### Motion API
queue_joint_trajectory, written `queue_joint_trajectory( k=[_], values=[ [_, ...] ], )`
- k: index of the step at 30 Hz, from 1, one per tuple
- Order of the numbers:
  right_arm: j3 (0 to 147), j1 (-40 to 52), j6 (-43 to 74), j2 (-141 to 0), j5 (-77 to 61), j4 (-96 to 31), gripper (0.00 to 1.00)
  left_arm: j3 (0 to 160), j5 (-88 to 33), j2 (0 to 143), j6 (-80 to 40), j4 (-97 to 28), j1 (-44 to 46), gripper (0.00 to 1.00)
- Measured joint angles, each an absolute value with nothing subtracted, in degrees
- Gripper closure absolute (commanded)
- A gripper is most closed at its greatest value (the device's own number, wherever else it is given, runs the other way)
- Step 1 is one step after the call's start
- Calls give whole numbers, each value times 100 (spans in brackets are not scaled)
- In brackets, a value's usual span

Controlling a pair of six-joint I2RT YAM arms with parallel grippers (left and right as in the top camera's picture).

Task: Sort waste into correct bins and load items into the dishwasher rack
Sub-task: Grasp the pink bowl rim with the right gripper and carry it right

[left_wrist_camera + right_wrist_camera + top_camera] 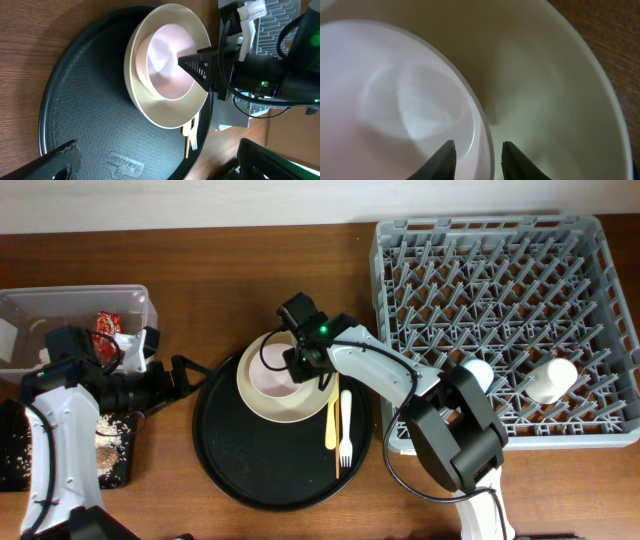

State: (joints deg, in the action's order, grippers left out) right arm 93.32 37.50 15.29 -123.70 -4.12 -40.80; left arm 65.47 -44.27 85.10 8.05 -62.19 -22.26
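Pink bowl (272, 369) sits in the plate (288, 408) on the round tray (240, 465), right gripper (296, 358) at its rim. Left wrist view: left gripper (150, 165) spread wide, empty. Right wrist view: fingers (442, 160) straddle the bowl's rim, one inside, one outside.

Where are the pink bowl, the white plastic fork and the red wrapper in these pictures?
pink bowl (167, 62): left wrist view, on its inner floor.
white plastic fork (345, 425): overhead view, on the middle of its handle.
red wrapper (106, 323): overhead view, on its middle, inside the clear tub.
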Motion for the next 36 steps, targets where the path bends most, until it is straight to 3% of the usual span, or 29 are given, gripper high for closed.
queue_joint_trajectory(
  k=[2, 4, 11, 14, 20, 25, 31, 36],
  values=[
    [9330, 3750, 1522, -12370, -412, -4032, 67, 6547, -4427, 8510, 805, -6219, -2226, 0],
    [9330, 3750, 1531, -12370, -412, -4021, 75, 6547, -4427, 8510, 805, -6219, -2226, 0],
    [9330, 3750, 1564, -12370, -410, -3977, 76, 6549, -4427, 8510, 805, -6219, -2226, 0],
    [9332, 3750, 1551, -12370, -408, -3977, 95, 6547, -4427, 8510, 805, -6219, -2226, 1],
    [9395, 3750, 1531, -12370, -410, -4080, 96, 6547, -4427, 8510, 805, -6219, -2226, 1],
    [10186, 3509, 1439, -12162, -410, -5214, 96, 6547, -4427, 8510, 805, -6219, -2226, 1],
    [11568, 2589, 1153, -10219, -309, -7212, 96, 6547, -4427, 8510, 805, -6219, -2226, 1],
    [11692, 1409, 1146, -8930, -279, -7935, 96, 6547, -4427, 8510, 805, -6219, -2226, 1]
  ],
)
